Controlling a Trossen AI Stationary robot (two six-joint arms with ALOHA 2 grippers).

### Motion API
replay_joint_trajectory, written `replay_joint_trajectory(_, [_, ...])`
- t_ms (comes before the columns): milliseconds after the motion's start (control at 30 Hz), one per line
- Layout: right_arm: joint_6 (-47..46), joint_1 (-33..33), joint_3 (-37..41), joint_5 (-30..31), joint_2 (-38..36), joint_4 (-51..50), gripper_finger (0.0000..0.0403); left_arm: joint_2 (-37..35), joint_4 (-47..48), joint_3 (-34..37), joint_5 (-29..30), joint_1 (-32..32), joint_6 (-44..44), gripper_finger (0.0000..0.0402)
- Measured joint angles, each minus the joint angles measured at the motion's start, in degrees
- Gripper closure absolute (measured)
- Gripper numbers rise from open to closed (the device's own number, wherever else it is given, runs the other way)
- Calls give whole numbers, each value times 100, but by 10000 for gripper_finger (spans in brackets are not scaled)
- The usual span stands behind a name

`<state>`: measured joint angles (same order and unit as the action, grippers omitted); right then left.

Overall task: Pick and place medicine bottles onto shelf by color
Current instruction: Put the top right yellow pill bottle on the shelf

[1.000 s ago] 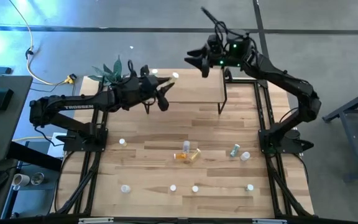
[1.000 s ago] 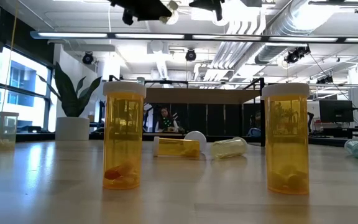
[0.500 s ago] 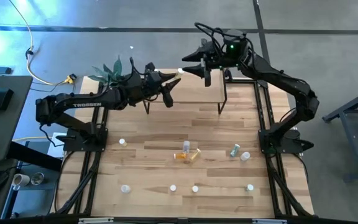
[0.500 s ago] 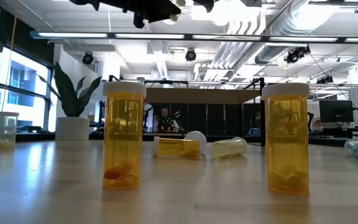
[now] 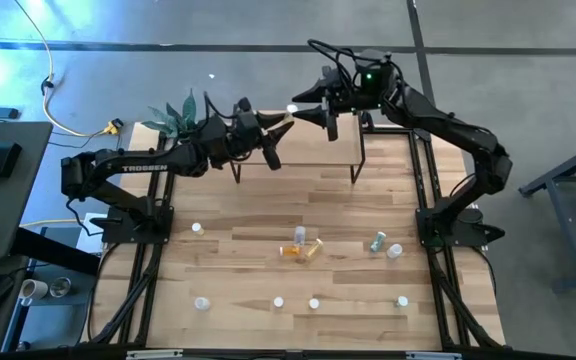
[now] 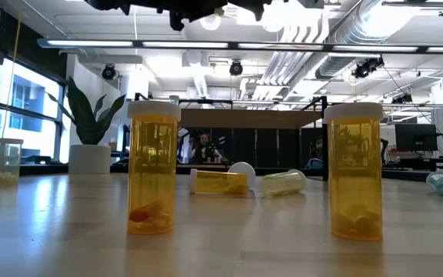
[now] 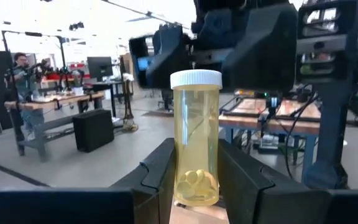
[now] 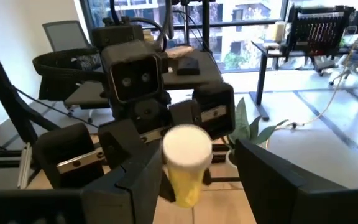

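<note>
My left gripper [image 5: 271,128] is shut on a pale yellow medicine bottle [image 7: 195,143] with a white cap [image 5: 290,110], high above the middle of the shelf [image 5: 318,150]. My right gripper [image 5: 311,111] is open and faces it from the right. Its fingers stand on either side of the bottle's cap [image 8: 187,147]; I cannot tell if they touch it. Other bottles stand or lie on the tabletop: two orange ones [image 6: 154,165] [image 6: 354,169] upright near the low camera, and two lying in the middle [image 5: 300,248]. My left gripper pinches the yellow bottle's lower body near its base [image 7: 195,183] between its two fingers [image 7: 160,171]. The fingers come about level from the table's left. The bottle sticks out past the fingertips, cap end toward my right gripper, lifted clear above the shelf.
Small bottles stand along the table's near edge [image 5: 201,302] [image 5: 279,301] [image 5: 402,300], one stands at mid-left [image 5: 197,228], and two are at the right [image 5: 377,241] [image 5: 395,251]. A potted plant [image 5: 173,115] stands at the far left corner. A person [image 6: 204,146] shows in the room beyond.
My left gripper has carried the yellow bottle toward the table's right and far edge, up to my right gripper. The bottle's cap now sits between the right gripper's open fingers. My right gripper has shifted slightly toward the bottle.
</note>
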<state>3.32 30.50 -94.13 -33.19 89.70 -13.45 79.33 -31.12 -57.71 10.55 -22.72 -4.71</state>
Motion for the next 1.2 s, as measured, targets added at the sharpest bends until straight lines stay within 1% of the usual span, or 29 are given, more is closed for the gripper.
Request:
replay_joint_trajectory(600, [-66, -264, 2, 39, 143, 209, 213, 0, -34, -1, -6, 0, -1, 307])
replay_joint_trajectory(700, [-90, -264, 2, 37, 143, 214, 226, 0, -10, -2, 1, 0, 0, 307])
replay_joint_trajectory(967, [-90, -260, 2, 57, 143, 214, 279, 0, 1, 0, -4, 2, -2, 307])
replay_joint_trajectory(1067, [-89, -260, 2, 56, 143, 213, 289, 0, 1, 0, -2, 2, -2, 307])
replay_joint_trajectory(1200, [-90, -260, 2, 55, 143, 212, 292, 0, 2, -2, 3, 0, 0, 305])
